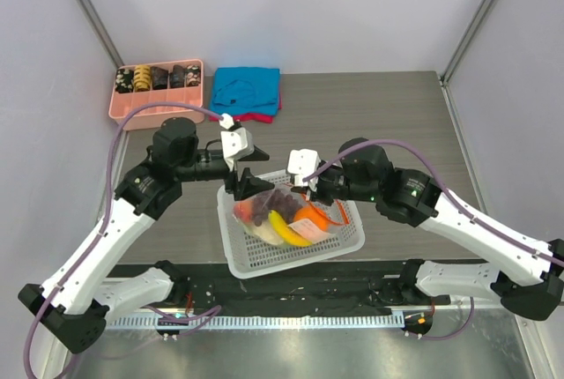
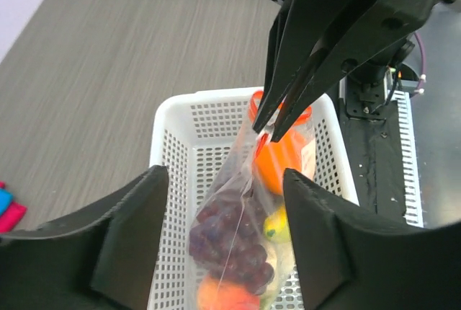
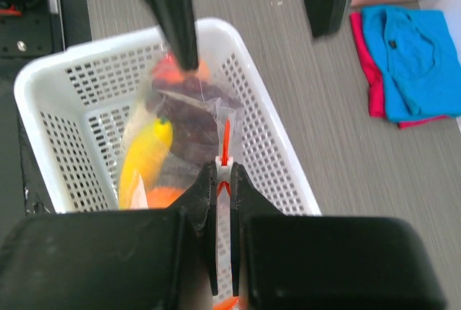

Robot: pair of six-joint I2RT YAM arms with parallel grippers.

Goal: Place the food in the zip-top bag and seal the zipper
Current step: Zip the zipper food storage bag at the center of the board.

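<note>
The zip-top bag (image 1: 282, 216) lies in a white mesh basket (image 1: 291, 257), holding dark purple grapes (image 2: 234, 241), a peach (image 2: 227, 295), an orange (image 2: 277, 162) and a yellow banana (image 3: 144, 158). My right gripper (image 3: 224, 173) is shut on the white slider of the orange-red zipper (image 3: 226, 133), at the bag's right end (image 1: 319, 192). My left gripper (image 2: 222, 180) is open, with its jaws wide and empty in the air above the bag. Its fingers (image 3: 180, 21) point nearly level toward my right gripper.
The basket stands at the near middle of the table, and its wall (image 2: 173, 180) surrounds the bag. A pink tray (image 1: 159, 88) of dark items sits at the back left. Beside it is a blue cloth (image 1: 247, 88) on a red cloth (image 1: 264, 117).
</note>
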